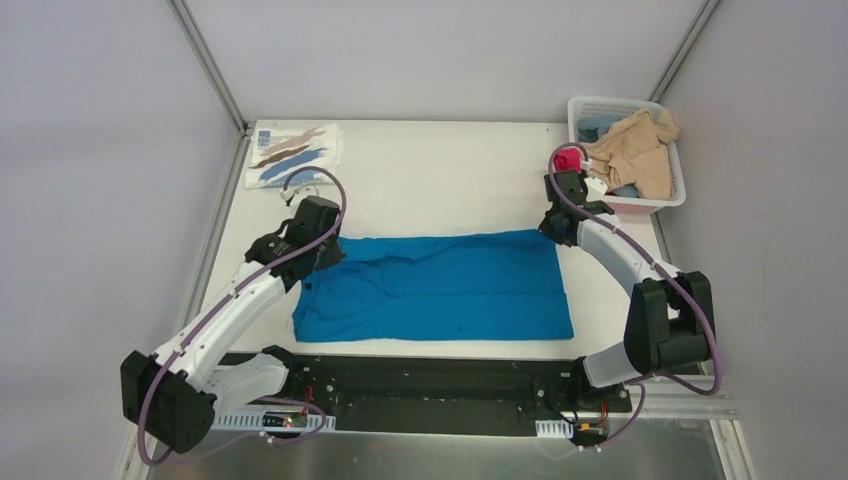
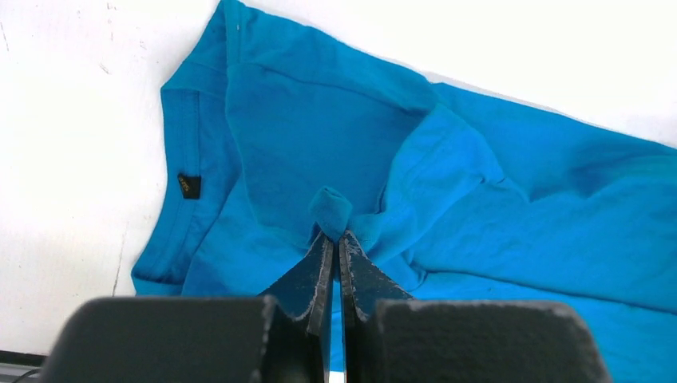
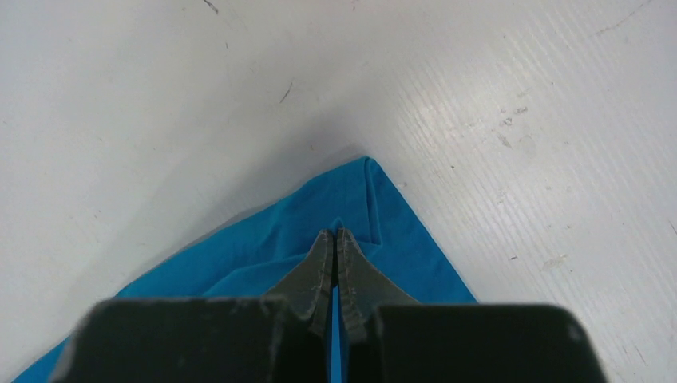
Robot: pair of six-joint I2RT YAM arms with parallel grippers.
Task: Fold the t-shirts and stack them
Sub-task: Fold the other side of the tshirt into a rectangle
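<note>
The bright blue t-shirt point(image 1: 440, 290) lies spread on the table point(image 1: 450, 170), toward its near edge, and its fold is in hand. The left gripper point(image 2: 335, 237) is clenched on a tuck of cloth at the shirt's far left end, the right gripper point(image 3: 334, 235) on its far right corner. Next, both arms probably need to lift together and carry that far edge evenly toward the near edge.

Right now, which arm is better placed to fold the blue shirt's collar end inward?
Left. The left claw is shut on a tuck of the blue shirt beside the collar; the right claw pinches the opposite far corner.
</note>
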